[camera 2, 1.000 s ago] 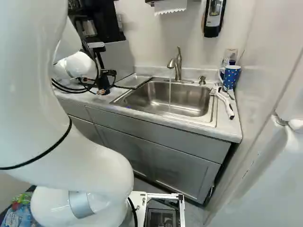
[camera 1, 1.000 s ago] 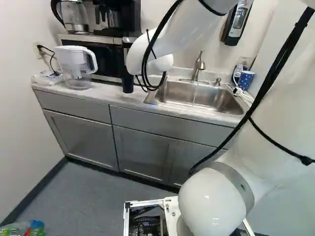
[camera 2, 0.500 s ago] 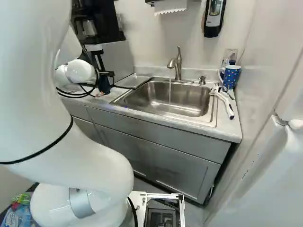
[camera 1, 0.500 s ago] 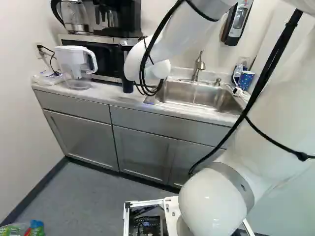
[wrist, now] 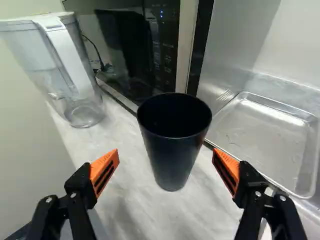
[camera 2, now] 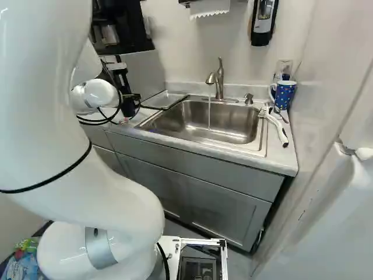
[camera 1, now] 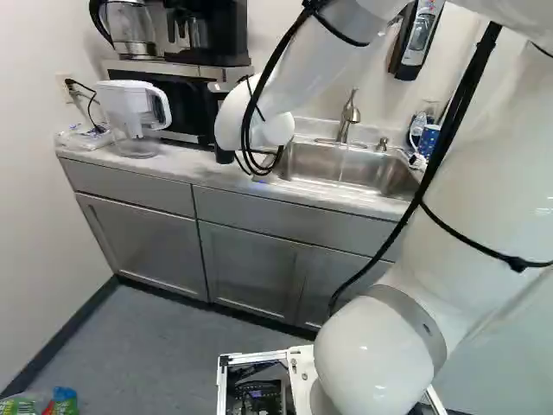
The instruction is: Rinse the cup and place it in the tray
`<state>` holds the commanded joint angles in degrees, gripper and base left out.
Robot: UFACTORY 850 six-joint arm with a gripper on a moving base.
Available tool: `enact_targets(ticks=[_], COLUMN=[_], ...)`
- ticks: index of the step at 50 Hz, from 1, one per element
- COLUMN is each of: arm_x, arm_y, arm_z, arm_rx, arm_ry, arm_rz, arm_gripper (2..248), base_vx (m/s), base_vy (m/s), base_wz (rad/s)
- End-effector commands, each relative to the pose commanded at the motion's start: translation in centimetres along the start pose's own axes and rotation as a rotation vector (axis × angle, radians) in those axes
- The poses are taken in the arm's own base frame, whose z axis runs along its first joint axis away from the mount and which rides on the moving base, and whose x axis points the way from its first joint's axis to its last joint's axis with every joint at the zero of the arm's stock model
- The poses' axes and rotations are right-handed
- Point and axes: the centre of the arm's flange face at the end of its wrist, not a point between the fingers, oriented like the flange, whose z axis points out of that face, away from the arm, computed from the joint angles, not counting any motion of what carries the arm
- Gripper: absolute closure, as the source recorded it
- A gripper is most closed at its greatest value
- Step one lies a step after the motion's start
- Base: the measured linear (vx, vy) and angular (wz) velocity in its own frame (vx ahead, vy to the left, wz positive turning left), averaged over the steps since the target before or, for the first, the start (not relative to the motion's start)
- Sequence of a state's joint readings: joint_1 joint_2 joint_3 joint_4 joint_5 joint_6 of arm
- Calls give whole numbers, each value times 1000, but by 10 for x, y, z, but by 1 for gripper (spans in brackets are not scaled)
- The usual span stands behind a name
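One cup [wrist: 172,155], one mug [camera 2: 284,95], one tray [wrist: 262,137], one jug [camera 1: 130,108], one kettle [camera 1: 131,26], one coffee maker [camera 1: 207,33], one microwave [camera 1: 192,105], one sink [camera 2: 204,121], one tap [camera 2: 220,80], at least one brush [camera 2: 276,125], one wall dispenser [camera 2: 263,20], one paper towel [camera 2: 210,7], one bench [camera 2: 278,161].

Arm [camera 2: 41,116] glossy white, rounded; joint [camera 2: 67,251] ringed by grey band [camera 2: 99,248]. Black cables [camera 1: 456,112] strapped along outside. Gripper [camera 2: 127,116] built in black, faced with dark-slotted orange pads [wrist: 105,162], studded with silvery screws [wrist: 257,193].
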<state>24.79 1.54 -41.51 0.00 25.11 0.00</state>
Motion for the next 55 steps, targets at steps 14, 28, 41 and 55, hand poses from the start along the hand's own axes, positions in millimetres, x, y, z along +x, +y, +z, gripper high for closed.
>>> enact_targets(ticks=[14,28,41,55], arm_x=[1,4,6,7], arm_y=[1,3,6,6], arm_z=[3,9,15,18], arm_rx=[-2,-6,-11,-12], arm_ry=[0,0,0,0], arm_rz=[1,2,4,5], arm_gripper=[3,3,3,12], base_vx=[0,0,0,0], base_vy=[0,0,0,0], base_wz=[0,0,0,0])
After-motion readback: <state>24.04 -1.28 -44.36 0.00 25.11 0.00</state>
